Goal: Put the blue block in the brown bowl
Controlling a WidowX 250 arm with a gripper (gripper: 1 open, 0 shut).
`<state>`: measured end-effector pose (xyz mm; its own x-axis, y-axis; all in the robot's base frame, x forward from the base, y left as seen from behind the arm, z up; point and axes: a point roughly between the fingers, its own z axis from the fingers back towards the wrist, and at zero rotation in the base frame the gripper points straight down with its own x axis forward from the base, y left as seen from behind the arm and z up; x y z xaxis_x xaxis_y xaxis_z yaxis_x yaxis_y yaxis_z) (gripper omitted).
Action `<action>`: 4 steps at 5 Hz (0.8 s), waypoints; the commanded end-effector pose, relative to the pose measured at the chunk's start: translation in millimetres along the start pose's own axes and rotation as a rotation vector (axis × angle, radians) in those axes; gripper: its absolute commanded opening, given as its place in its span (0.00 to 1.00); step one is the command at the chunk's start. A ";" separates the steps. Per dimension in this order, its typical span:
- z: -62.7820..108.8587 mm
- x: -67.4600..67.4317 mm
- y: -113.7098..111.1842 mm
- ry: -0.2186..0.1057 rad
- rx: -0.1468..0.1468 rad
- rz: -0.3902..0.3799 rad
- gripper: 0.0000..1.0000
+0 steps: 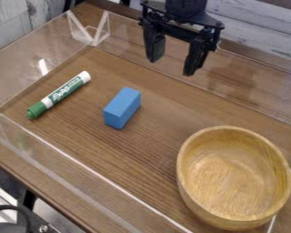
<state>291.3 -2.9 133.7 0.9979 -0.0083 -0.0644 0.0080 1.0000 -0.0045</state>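
Blue block (123, 107): rigid, light, matte; I'd pinch across narrow sides. Gripper (174, 53) at block's 1 o'clock, jaws spread, empty. Brown bowl (189, 150) at 4 o'clock.

Lab bench, clear acrylic walls (26, 146) fencing wooden tabletop (173, 86)

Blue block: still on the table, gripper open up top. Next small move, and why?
Probably bring the gripper over the blue block and lower it. Its jaws are open and empty, it hangs above and behind the block, and the block lies free on the table, left of the empty brown bowl.
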 end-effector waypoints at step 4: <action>-21.8 -14.9 46.0 -0.029 0.003 0.049 1.00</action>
<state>272.0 41.0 96.9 0.9946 0.0418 -0.0946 -0.0428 0.9990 -0.0086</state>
